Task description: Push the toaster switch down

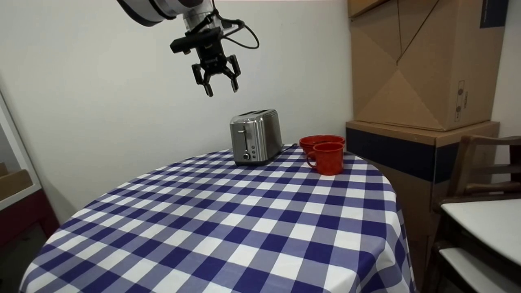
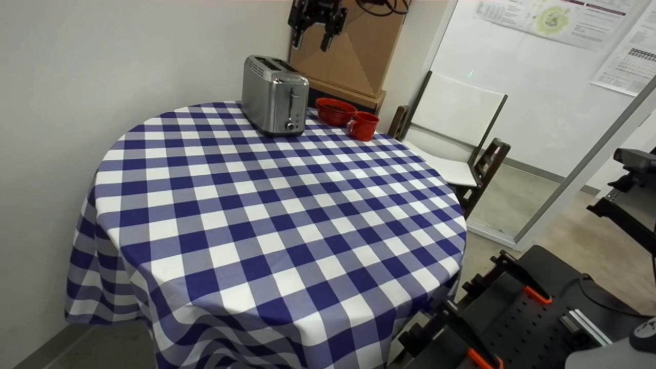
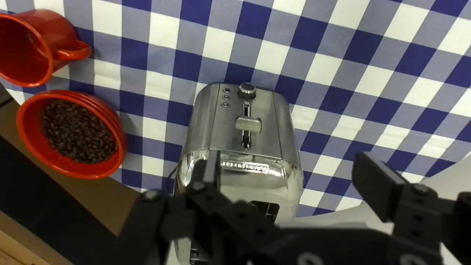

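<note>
From here, right of the toaster (image 1: 256,137) on the worktop (image 1: 228,221): a mug (image 1: 331,159), a bowl (image 2: 335,119) holding coffee beans (image 3: 78,134).

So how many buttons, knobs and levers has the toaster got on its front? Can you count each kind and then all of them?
Buttons, small and round: 3
Knob: 1
Lever: 1
Total: 5
</note>
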Motion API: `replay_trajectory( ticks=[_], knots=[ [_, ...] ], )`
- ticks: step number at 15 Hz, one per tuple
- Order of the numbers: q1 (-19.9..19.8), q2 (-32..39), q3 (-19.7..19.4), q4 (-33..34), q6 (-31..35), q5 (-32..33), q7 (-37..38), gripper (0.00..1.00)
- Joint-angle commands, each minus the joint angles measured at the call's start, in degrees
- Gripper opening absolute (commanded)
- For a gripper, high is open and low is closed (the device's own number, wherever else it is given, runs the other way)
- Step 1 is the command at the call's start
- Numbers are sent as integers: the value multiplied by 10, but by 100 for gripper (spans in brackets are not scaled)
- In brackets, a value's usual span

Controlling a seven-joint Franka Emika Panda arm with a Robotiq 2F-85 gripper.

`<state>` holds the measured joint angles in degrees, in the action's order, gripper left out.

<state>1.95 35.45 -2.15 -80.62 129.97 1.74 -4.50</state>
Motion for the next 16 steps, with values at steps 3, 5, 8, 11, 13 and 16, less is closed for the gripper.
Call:
replay_trajectory(
  ticks=[3,5,8,11,13,16],
  knots=[
    [1,111,1,158,-50,13,23,44],
    [1,139,0,194,-59,13,25,29],
    [3,175,-2,240,-66,14,28,7],
    [3,207,-4,278,-76,14,30,0],
    [3,228,-7,299,-83,17,32,0],
    [3,258,-12,329,-96,21,35,0]
  ],
)
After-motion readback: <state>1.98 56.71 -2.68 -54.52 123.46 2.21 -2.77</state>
